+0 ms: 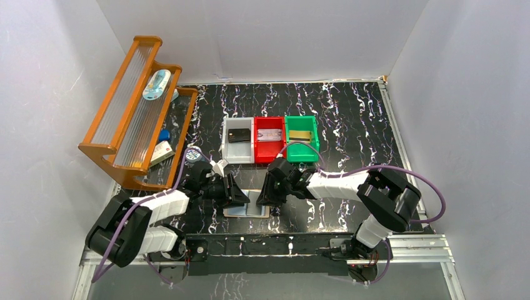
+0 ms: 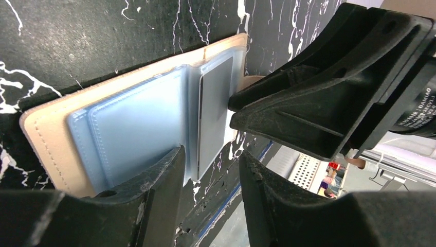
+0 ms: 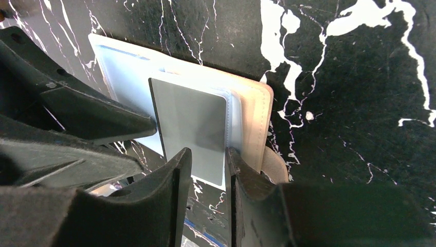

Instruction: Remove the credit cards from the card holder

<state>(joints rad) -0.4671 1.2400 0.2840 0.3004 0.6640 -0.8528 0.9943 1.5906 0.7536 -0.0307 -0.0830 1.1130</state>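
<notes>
Overhead view: bright, even light from above, with pale walls and only faint shadows on the dark marbled table (image 1: 350,112). The wall lines lean outward toward the frame edges. In the wrist views, the left gripper (image 2: 211,154) and right gripper (image 3: 207,152) are dark, soft-focus shapes along the bottom. Little glare washes over the card holder (image 3: 247,110) at centre, and its matte blue pockets look clear.

We read this as robot lab test cell, not home or shop. Left arm (image 1: 156,209), right arm (image 1: 337,182) bolted to aluminium rail (image 1: 412,247) at near edge of black marbled tabletop (image 1: 356,119); purple cable (image 1: 441,199) loops off right arm. Plain white panels (image 1: 262,37) wall in three sides. Grey bin (image 1: 239,153), red bin (image 1: 269,152), green bin (image 1: 302,152) in row mid-table; orange rack (image 1: 119,119) at left holds small odd items
</notes>
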